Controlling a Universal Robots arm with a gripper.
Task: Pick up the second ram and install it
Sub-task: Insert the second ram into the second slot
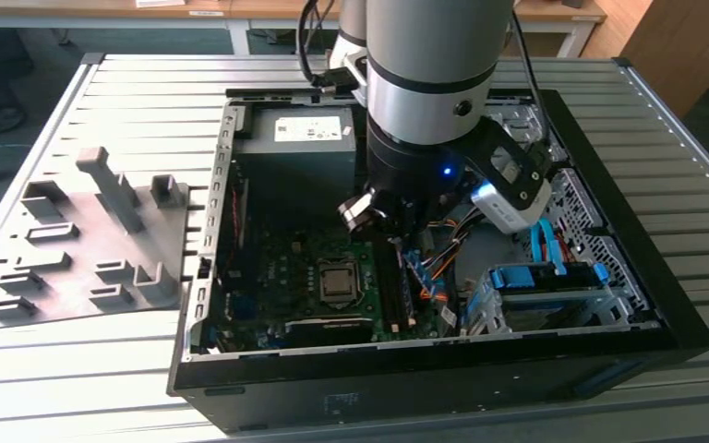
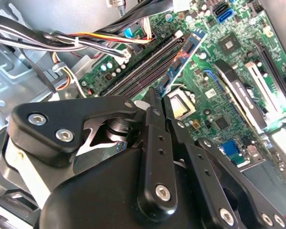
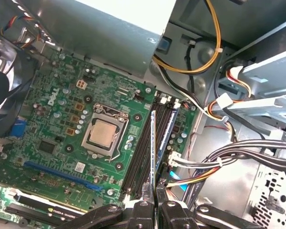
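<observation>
Blue second ram [image 3: 153, 143] pinched edge-on in the closed gripper [image 3: 154, 192], memory slots [image 3: 138, 152] just beyond its tips.
Risk: any tilt or offset would jam it on a slot wall; cables [image 3: 243, 152] beside the gripper may snag.

The arm [image 1: 435, 46] is a silver-grey cylinder ringed by a black band [image 1: 435, 85], with black cables [image 1: 307, 32] at its 9 o'clock and a blue light [image 1: 450, 172] at 6 o'clock. The jaws are matte black linkage bars studded with silver socket screws [image 2: 163, 192].
</observation>
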